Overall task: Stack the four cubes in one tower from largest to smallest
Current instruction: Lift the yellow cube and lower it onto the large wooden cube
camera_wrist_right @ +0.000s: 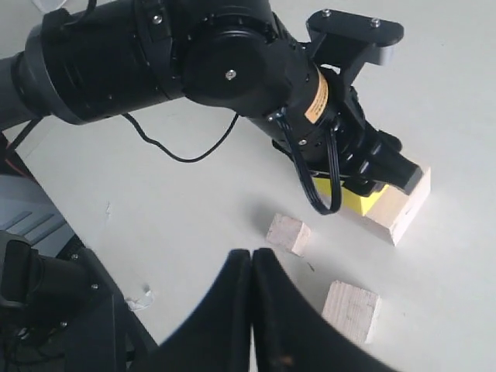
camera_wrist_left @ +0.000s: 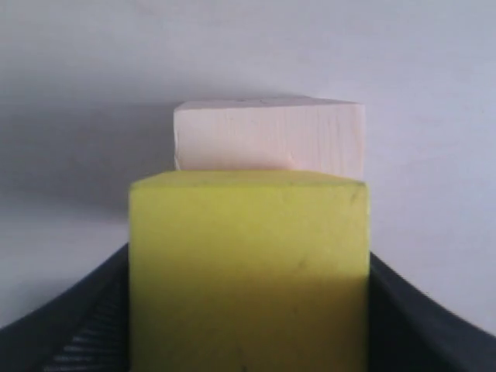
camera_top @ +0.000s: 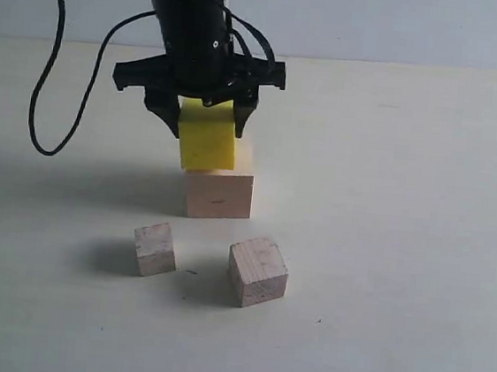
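Left gripper (camera_top: 206,128) is clamped on the yellow cube (camera_top: 207,144), one finger on each side face; the left wrist view shows the cube filling the gap between the dark fingers (camera_wrist_left: 85,329). Reference is the pale wood cube (camera_top: 219,194), which sits flat on the white table (camera_top: 406,211). The yellow cube hangs at the pale wood cube's top face, offset toward its left and front edge in the exterior view, so it overhangs that side and leaves the right part of the top face bare. It looks slightly tilted. Can't tell whether its underside touches the pale wood cube or sits just above it. The smallest greyish cube (camera_top: 155,249) is on the table in front of the pale wood cube and to its left, apart from it. The mid greyish cube (camera_top: 257,271) is in front and a little to the right, also apart, with a gap between the two small ones. A black cable (camera_top: 41,84) loops down from the left arm, well left of the pale wood cube. Right gripper (camera_wrist_right: 252,260) is fully closed, jaws pressed together with nothing between them, well apart from the pale wood cube and outside the exterior view.
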Controlling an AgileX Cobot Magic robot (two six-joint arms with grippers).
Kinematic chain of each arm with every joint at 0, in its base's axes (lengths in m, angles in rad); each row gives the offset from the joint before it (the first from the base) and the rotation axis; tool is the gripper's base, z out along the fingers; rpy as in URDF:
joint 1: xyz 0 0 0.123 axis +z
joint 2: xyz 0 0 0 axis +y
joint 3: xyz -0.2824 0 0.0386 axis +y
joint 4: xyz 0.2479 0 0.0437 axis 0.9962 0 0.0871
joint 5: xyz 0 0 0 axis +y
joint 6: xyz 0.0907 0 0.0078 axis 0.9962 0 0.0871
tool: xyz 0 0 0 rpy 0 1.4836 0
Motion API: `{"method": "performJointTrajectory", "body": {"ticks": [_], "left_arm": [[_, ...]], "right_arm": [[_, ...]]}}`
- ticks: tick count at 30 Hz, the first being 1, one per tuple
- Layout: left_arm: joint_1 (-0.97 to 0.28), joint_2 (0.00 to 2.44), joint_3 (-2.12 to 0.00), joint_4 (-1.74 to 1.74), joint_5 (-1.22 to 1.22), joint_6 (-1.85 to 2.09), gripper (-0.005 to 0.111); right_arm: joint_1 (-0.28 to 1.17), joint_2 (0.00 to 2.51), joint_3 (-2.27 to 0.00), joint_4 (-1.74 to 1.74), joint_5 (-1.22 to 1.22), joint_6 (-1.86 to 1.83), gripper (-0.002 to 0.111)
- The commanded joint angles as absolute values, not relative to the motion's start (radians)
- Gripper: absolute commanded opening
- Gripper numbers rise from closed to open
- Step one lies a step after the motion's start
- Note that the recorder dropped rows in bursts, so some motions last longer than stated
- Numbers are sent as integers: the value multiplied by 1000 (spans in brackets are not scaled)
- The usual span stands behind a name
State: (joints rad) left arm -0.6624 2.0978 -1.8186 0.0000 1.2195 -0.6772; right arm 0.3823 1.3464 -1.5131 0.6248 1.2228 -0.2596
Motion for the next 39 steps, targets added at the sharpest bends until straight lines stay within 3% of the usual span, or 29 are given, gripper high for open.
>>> {"method": "performJointTrajectory", "body": {"ticks": [1, 39], "left_arm": [[-703, 2087, -1815, 0, 1170, -687, 1], [-719, 2096, -1815, 102, 1139, -763, 1]], "right_arm": [[384, 1341, -1492, 627, 1221, -268, 0], [384, 1340, -1492, 625, 1221, -271, 0]]}}
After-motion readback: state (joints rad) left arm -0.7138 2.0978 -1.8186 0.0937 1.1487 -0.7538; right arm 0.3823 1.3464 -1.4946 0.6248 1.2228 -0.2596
